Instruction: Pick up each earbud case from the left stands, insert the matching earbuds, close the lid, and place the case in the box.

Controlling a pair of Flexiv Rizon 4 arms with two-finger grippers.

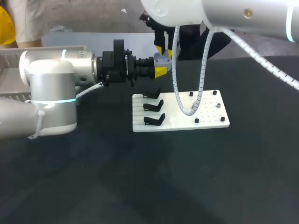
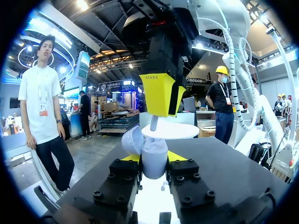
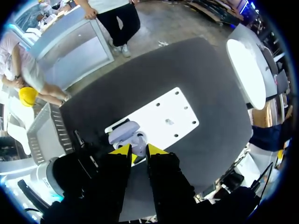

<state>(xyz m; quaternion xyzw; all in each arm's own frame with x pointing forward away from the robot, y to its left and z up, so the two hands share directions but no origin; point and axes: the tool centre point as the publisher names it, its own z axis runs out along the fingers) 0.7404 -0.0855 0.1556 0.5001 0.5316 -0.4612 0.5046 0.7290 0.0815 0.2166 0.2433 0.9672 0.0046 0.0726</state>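
The left gripper [image 2: 156, 157] was seen closed to the width of the earbud case [image 2: 154, 163], its two yellow tips pressed against opposite sides of the lavender shell. The case was held upright in the air beyond the far edge of the white board [image 1: 208, 116], with its lid [image 2: 132, 140] swung open to one side and its mouth turned upward. Directly above that mouth, the right gripper [image 2: 166, 112] was pointed straight down, its fingers drawn nearly together on what appeared to be a white earbud [image 2: 153, 123]. The earbud's stem hung vertically, just over the case's open well and seemingly not yet seated.

The insertion was judged to turn on that vertical line: the earbud's long axis aimed down at the cavity, the right arm alone placed to lower it, the left arm merely steadying the case. On the board, the three black stands [image 1: 153, 106] were left bare. The grey box [image 1: 11, 74] was seen well apart, at the table's [image 1: 140, 182] far left.
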